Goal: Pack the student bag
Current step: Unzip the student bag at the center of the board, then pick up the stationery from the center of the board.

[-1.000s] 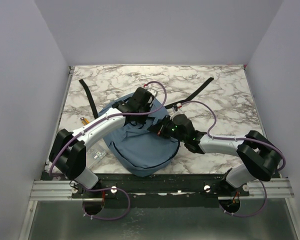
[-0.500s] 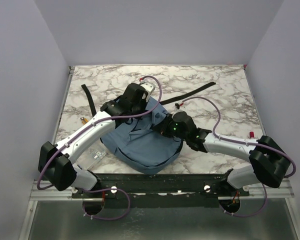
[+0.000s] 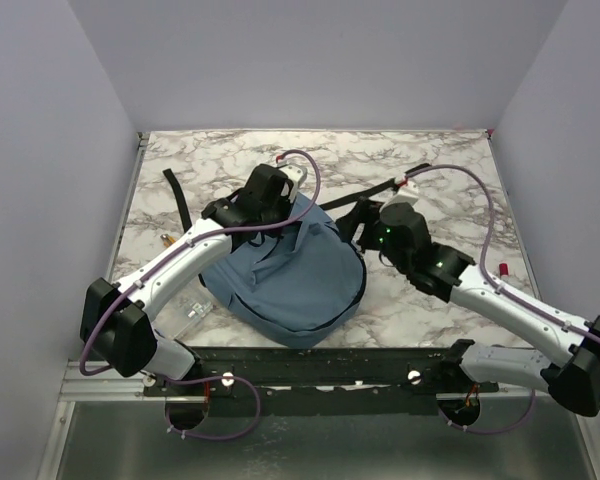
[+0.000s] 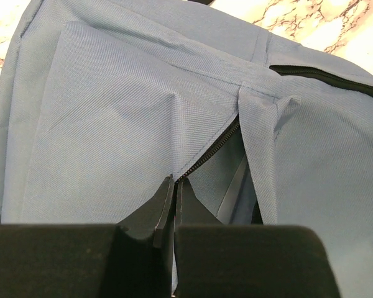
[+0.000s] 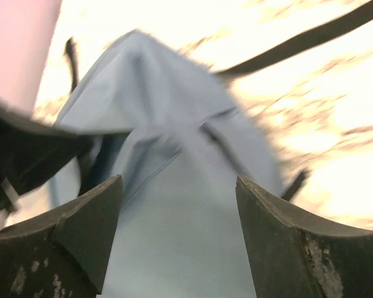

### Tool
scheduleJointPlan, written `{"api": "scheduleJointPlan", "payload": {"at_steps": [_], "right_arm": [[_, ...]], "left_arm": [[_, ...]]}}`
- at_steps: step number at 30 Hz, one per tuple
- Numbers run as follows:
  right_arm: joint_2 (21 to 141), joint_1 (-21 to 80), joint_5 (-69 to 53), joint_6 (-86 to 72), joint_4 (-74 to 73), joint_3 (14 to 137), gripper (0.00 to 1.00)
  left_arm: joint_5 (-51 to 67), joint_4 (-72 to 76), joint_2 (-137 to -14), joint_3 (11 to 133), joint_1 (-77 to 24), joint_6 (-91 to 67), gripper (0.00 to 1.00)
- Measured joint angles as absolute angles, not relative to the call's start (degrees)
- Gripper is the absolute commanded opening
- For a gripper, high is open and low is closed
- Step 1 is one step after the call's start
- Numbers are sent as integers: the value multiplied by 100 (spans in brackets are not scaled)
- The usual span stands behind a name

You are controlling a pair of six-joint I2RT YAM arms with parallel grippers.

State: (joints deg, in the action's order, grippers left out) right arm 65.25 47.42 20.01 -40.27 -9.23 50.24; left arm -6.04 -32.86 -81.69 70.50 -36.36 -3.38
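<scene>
Student bag [image 3: 290,275] pinched at its opening
L fingers [image 4: 155,214] clamped on its cloth edge, R fingers [image 5: 87,230] apart; hard tug, cloth slips out.

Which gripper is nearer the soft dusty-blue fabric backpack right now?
Left. The left gripper is pinched shut on the dusty-blue fabric backpack beside its black zip; the right gripper is open by its far-right edge, gripping nothing.

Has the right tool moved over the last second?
Yes: the right tool drew back off the student bag's middle, toward the table's far right corner.
</scene>
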Motion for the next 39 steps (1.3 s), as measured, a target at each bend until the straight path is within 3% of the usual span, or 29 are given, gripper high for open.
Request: {"api": "scheduleJointPlan", "payload": {"at_steps": [5,10,18,27,32,39], "right_arm": [[6342,3509,2856,-3653,-1299,5151,92],[6709,1546,3573,-3697,-1533,5135,94],[7850,-1118,3347,-3922,-1461,4814,100],[8643,-2589,2620,-3671,-1146,4587,100],[8877,-2720,2082,-3301,-965,4565,98],[8884,-2696,1675,-3096,-775,4386,83]], "left_arm": [[-443,-3293,-8173,7059,-3597,-423,0],[-325,-3293,-8173,7061,-3594,-482,0],[-89,-3293,-8173,7061,-3592,-563,0],[148,-3291,-8171,7061,-3564,-650,0],[235,-3291,-8171,7061,-3562,-670,0],[266,-3291,-8171,7061,-3562,-687,0]]}}
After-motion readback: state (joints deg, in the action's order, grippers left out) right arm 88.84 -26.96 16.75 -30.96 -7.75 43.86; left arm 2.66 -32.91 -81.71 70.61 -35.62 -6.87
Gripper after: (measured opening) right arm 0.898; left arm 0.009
